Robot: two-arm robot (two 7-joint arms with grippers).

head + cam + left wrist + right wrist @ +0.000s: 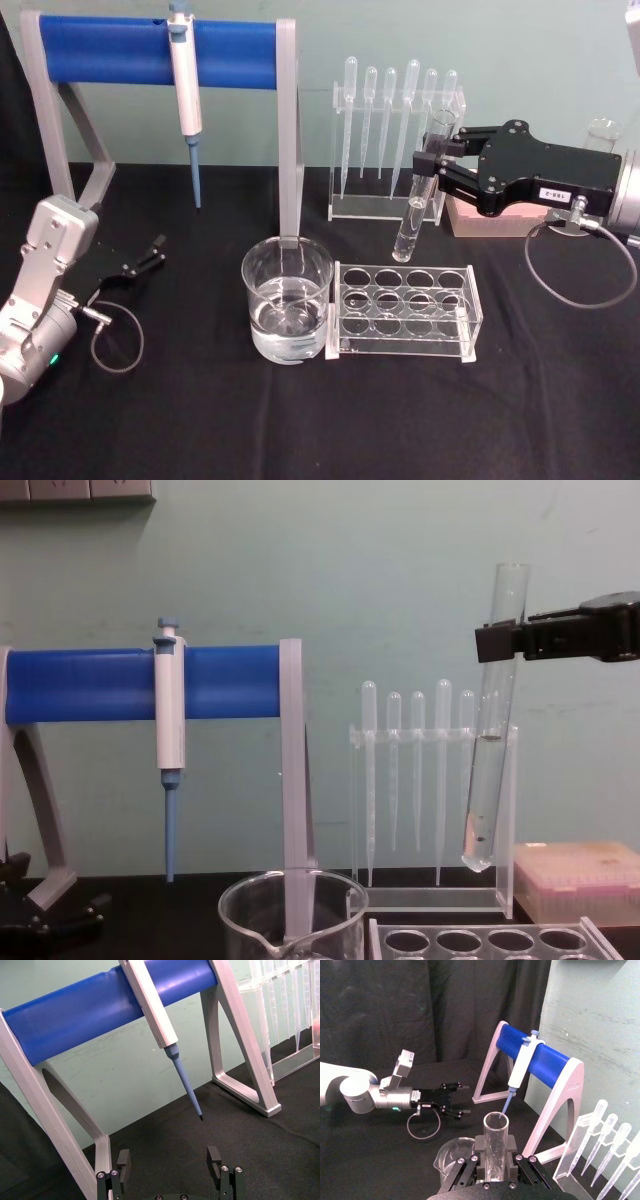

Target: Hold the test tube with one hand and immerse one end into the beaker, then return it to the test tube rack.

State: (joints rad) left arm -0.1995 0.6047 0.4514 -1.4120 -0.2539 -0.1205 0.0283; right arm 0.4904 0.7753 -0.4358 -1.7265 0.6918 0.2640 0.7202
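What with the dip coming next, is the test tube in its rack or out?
Out. The right pincer holds the test tube in the air, slightly tilted, its round bottom clear of the test tube rack.
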